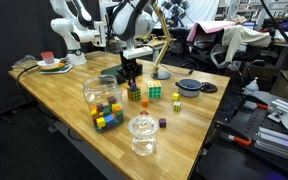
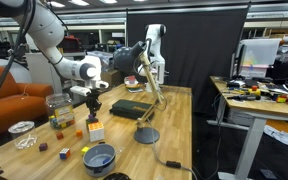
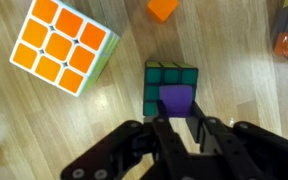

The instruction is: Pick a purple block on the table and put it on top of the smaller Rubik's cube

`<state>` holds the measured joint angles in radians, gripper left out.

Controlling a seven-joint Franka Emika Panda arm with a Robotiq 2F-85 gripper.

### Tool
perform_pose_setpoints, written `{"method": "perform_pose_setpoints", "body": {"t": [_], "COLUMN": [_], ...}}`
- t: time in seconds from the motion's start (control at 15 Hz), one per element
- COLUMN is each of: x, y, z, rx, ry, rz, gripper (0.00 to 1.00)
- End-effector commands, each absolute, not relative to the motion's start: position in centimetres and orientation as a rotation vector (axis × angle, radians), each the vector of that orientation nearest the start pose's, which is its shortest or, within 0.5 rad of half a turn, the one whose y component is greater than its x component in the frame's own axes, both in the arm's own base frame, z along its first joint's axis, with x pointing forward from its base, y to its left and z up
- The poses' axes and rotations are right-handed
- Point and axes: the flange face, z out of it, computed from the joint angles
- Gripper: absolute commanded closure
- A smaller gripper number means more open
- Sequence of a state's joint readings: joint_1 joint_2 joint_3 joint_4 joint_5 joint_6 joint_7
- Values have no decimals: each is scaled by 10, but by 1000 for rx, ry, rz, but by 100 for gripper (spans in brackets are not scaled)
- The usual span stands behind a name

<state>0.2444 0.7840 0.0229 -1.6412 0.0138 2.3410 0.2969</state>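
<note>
In the wrist view the purple block (image 3: 176, 100) sits between the two fingers of my gripper (image 3: 176, 122), resting on the top face of the smaller Rubik's cube (image 3: 170, 80), which has black edges and green stickers on top. The fingers are letting go of the block. In an exterior view my gripper (image 1: 131, 76) hangs straight above the smaller cube (image 1: 134, 93) on the wooden table (image 1: 74, 85). The block in the fingers can be made out in both exterior views.
The bigger Rubik's cube (image 3: 62, 45) stands close beside the smaller one (image 1: 155, 92). An orange block (image 3: 164, 8), another purple block (image 1: 163, 124), a jar of blocks (image 1: 103, 101), a glass jar (image 1: 142, 136), a bowl (image 1: 189, 87) and a lamp base (image 1: 161, 72) are nearby.
</note>
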Motion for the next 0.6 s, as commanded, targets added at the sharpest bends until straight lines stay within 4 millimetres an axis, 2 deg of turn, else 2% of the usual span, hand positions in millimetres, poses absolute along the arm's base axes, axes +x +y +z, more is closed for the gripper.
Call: {"method": "perform_pose_setpoints", "body": {"t": [0.0,0.2,0.4,0.47,0.53], "x": [655,657,657,658,659], "y": [177,177,175,178,178], "z": [149,151,168,155,158], "rx": [-3119,-3104,-3046,-3088,-3085], "ry": [105,141,217,168,172], "rz": [185,167,142,132,127], "gripper": [45,23,3,0,14]}}
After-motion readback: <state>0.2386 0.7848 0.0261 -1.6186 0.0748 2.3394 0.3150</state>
